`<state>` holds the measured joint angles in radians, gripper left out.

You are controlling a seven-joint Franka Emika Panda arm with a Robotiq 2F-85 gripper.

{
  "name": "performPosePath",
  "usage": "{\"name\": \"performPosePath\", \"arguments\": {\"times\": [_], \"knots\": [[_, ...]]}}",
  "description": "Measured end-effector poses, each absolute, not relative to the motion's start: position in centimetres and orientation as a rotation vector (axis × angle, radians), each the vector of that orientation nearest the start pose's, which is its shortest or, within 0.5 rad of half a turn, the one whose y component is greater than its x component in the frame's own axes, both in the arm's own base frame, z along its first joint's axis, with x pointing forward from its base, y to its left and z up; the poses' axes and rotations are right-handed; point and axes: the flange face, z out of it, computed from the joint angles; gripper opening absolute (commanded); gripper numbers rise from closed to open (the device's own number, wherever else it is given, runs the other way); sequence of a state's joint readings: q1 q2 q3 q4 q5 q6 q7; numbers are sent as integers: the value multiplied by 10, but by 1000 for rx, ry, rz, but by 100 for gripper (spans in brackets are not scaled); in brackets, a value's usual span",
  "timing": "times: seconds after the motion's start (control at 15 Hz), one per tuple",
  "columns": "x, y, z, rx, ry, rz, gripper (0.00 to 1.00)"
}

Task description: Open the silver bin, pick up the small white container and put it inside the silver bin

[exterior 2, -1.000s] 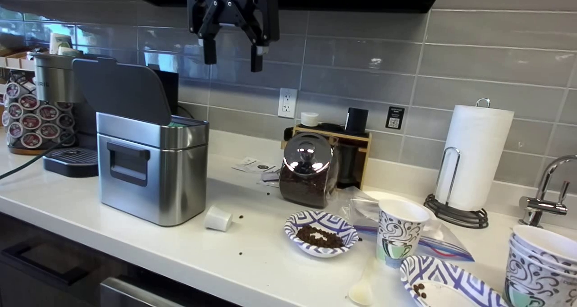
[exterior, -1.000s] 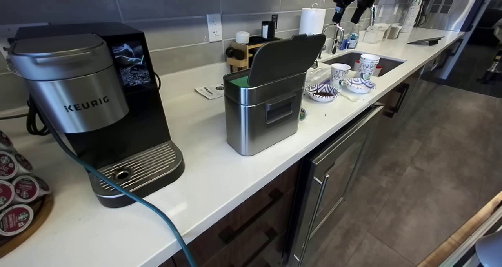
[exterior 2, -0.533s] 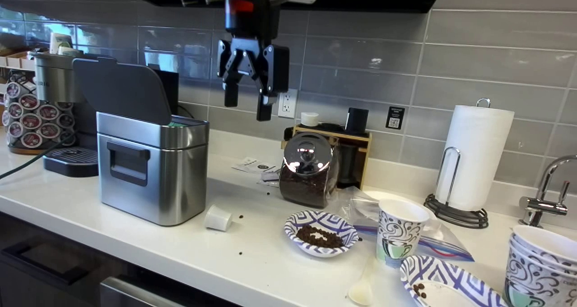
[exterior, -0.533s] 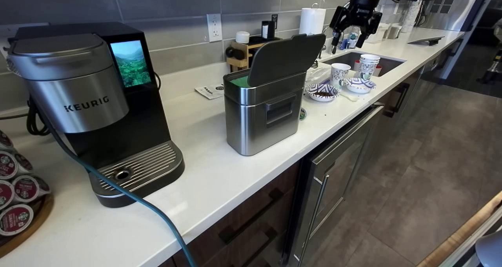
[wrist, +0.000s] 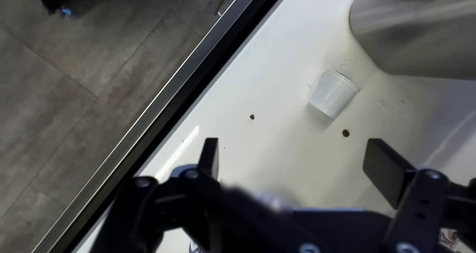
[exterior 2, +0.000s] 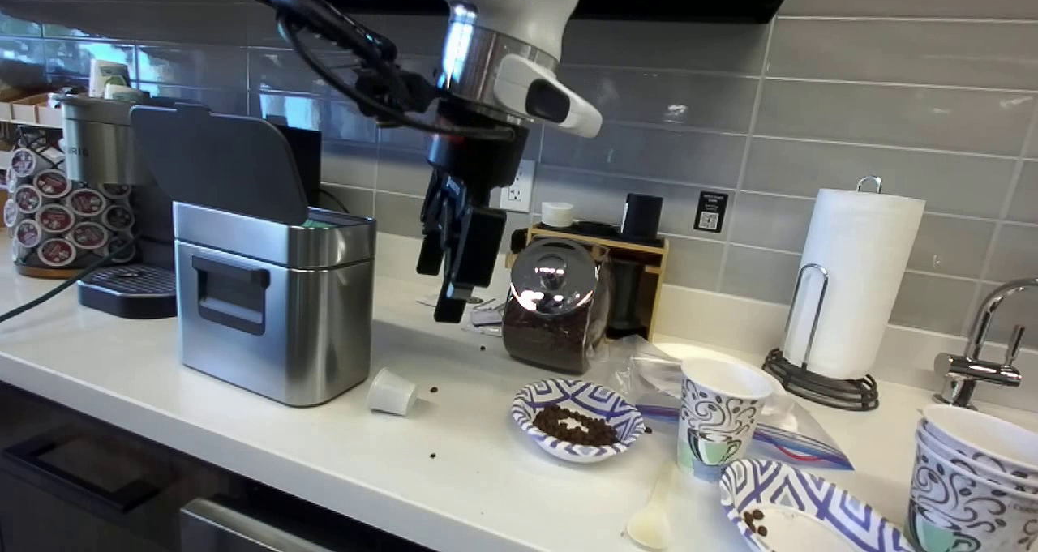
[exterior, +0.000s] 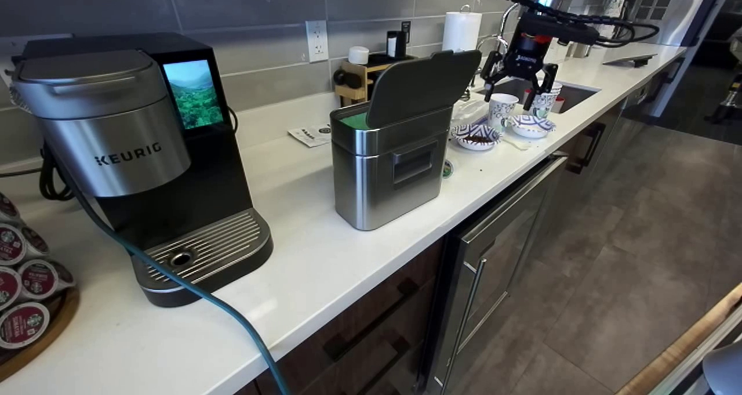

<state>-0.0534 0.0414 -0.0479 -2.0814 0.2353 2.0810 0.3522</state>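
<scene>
Sideways on a glossy white countertop (exterior 2: 503, 487), a small tapered white plastic container (wrist: 333, 93) lies just beside an upright brushed stainless-steel bin (exterior 2: 284, 317) with rounded corners, its flat dark-grey lid (exterior 2: 223, 167) raised. Above the countertop and apart from the container, my black two-fingered gripper (wrist: 293, 151) hangs with its jaws spread wide. In both exterior views, the bin stands between a black-and-grey Keurig coffee maker (exterior: 145, 169) and a blue-and-white patterned bowl (exterior 2: 568, 391) holding dark brown bits (exterior 2: 598, 433).
</scene>
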Motion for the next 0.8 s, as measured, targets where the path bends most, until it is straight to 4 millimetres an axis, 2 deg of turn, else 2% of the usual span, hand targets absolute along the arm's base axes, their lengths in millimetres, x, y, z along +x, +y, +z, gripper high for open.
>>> {"name": "performPosePath", "arguments": {"times": [0.13, 0.6, 0.8], "knots": [[551, -45, 389, -2785, 880, 142, 100], [553, -44, 395, -2786, 876, 127, 100], [554, -42, 388, -2761, 892, 146, 100]]}}
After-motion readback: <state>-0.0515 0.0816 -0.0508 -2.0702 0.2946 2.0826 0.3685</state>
